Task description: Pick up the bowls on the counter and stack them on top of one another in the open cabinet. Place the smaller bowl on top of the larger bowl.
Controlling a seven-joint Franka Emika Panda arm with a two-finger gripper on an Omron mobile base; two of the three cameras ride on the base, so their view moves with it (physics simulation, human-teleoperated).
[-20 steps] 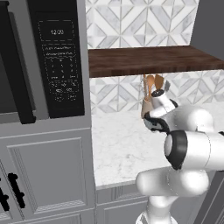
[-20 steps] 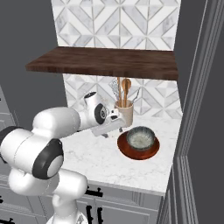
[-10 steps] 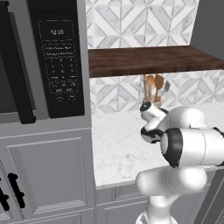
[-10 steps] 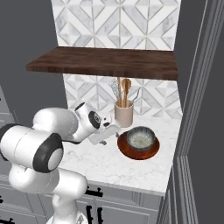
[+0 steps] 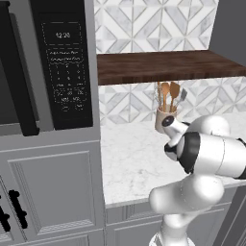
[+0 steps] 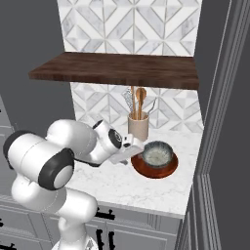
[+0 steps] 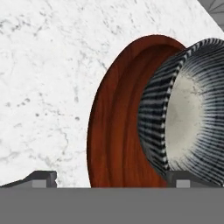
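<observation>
A: Two bowls, one nested in the other. The smaller bowl [image 6: 157,153] sits inside the larger bowl [image 6: 154,166], and both rest on the counter [image 6: 122,183], just in front of the beige utensil cup [image 6: 138,126] and to its right.

B: And the gripper [image 6: 133,151]?

A: Low over the marble, just left of the larger bowl and in front of the cup. Its fingertips [image 7: 41,178] stand spread as wide as they go, with nothing between them.

B: Which way does the stack lie from it?

A: Straight ahead and a little to one side. In the hand view, the larger bowl's rim [image 7: 114,118] falls between the two tips, while the smaller bowl [image 7: 188,118] crowds the tip at the other edge.

B: So what does the next move depend on?

A: I'd say on which rim the jaws straddle. The hand comes in from above, pointing down at the rims, so the nearer wall of the red bowl comes first. The open cabinet [image 6: 117,69] is directly above the cup, well overhead.

B: Long axis?

A: None; both are round.
</observation>
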